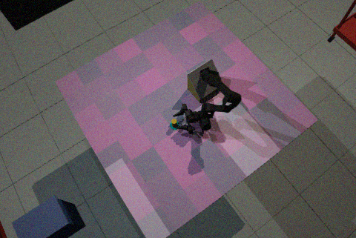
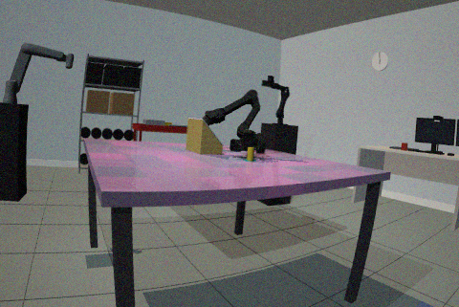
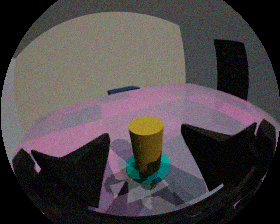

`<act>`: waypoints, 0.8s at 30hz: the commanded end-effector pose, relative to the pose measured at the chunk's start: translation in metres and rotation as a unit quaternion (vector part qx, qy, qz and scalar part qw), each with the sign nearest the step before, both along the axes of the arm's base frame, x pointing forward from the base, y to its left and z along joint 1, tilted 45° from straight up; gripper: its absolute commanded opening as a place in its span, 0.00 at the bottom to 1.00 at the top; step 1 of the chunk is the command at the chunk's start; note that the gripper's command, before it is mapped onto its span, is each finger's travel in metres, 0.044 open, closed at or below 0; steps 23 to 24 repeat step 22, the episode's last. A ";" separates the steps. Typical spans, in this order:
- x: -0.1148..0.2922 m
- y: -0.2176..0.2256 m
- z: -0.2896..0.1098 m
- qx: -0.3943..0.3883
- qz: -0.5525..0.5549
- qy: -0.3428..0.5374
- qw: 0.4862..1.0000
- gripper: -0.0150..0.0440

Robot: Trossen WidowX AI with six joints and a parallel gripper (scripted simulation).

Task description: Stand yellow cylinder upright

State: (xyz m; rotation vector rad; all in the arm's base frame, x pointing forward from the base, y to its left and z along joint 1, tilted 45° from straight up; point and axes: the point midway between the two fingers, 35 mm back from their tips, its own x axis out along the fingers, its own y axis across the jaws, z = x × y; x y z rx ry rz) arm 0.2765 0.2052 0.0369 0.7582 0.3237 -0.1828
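The top camera hung high overhead, tilted slightly, far enough to take in the whole pink tabletop (image 1: 122, 127) and the floor around it. The exterior camera stood a little above tabletop height off one tabletop corner, looking across the tabletop (image 2: 158, 169) toward the far room walls from a moderate distance. The wrist camera rode on the arm, close to the surface, looking forward between the end effector (image 3: 148, 160) fingers. All three views shared the yellow cylinder (image 1: 174, 121) (image 2: 250, 153) (image 3: 145, 141) standing on the cyan circle (image 3: 148, 171).
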 end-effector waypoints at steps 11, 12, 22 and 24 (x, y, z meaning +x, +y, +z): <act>0.008 -0.028 0.034 0.005 -0.006 -0.003 1.000 0.93; 0.009 -0.032 0.037 0.005 -0.006 -0.004 1.000 0.93; 0.010 -0.063 0.064 0.005 -0.008 -0.010 1.000 0.93; 0.010 -0.063 0.064 0.005 -0.008 -0.010 1.000 0.93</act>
